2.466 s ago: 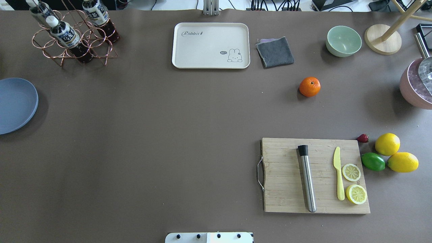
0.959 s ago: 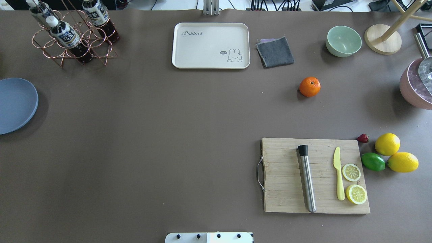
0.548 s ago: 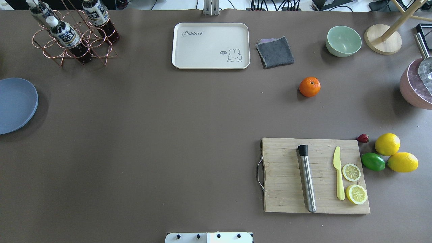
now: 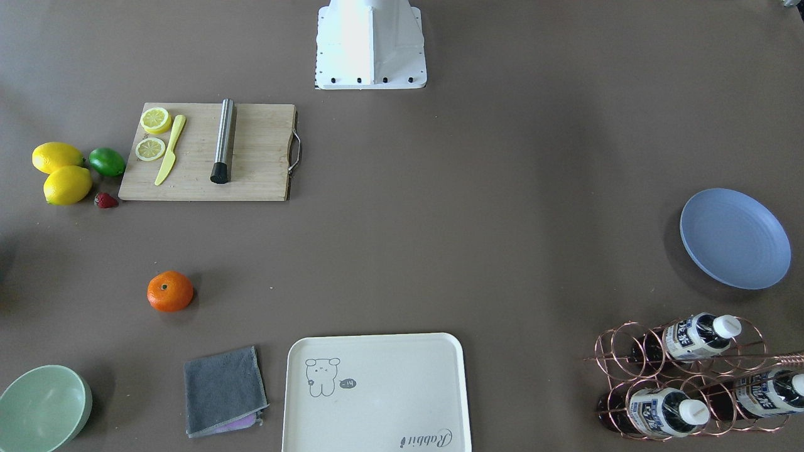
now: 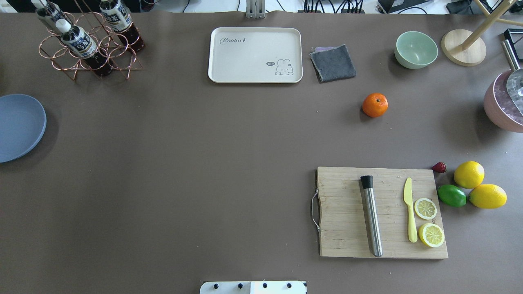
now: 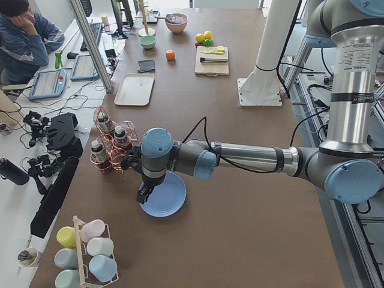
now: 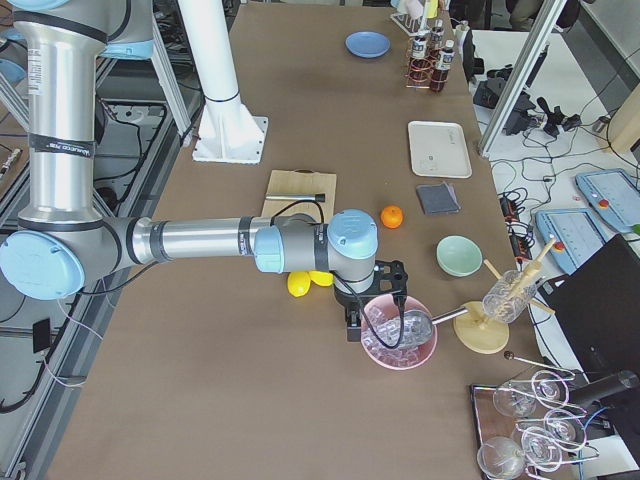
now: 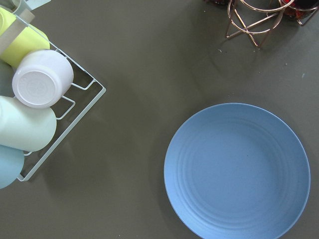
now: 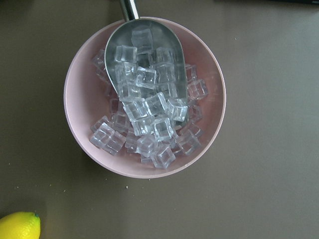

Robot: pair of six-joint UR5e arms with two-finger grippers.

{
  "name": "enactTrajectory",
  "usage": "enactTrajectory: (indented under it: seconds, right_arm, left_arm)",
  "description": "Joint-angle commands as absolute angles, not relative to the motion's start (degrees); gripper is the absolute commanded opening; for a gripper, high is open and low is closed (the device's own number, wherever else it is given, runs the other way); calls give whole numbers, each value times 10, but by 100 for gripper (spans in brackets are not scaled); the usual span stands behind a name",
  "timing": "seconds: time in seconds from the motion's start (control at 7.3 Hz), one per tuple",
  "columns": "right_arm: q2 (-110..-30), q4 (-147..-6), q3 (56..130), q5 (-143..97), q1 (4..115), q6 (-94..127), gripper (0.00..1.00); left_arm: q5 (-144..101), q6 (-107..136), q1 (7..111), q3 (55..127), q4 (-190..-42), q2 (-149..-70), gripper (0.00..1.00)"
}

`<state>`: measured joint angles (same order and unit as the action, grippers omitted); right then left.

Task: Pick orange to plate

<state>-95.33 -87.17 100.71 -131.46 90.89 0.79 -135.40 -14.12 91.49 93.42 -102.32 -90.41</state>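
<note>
The orange [image 5: 375, 105] lies alone on the brown table, right of centre and in front of the grey cloth; it also shows in the front view [image 4: 170, 291]. The blue plate [image 5: 18, 126] sits at the table's far left edge with nothing on it and shows at the lower right of the left wrist view [image 8: 237, 172]. My left gripper [image 6: 146, 193] hangs over the plate's rim, far from the orange. My right gripper [image 7: 352, 328] hovers beside the pink bowl. Both show only in the side views, so I cannot tell whether they are open or shut.
A cutting board [image 5: 382, 212] holds a muddler, a yellow knife and lemon slices; two lemons, a lime [image 5: 451, 195] and a strawberry lie beside it. At the back are the cream tray [image 5: 255, 55], grey cloth, green bowl [image 5: 416, 49] and bottle rack [image 5: 88, 41]. The pink ice bowl [image 9: 144, 97] stands far right.
</note>
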Motion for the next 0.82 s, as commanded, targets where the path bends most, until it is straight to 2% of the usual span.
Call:
enactTrajectory:
  seconds: [0.0,0.14,0.27,0.68]
  right_arm:
    - [-955,-809,1005,-1310,880,74,100]
    - [-952,-802,1011,-1311,863,103,100]
    - [-952,-770,1010,-1311,848,142,100]
    - [-953,-667,1008,-1306,781,282,100]
  left_arm:
    - [-1363,-114,911,873,-1067,-924,97]
    - [-1364,-90,891,793,-1148,-933,97]
    - [-1366,-44,864,741,-1207,-942,97]
    - [-1366,-7,819,681,-1261,-941,97]
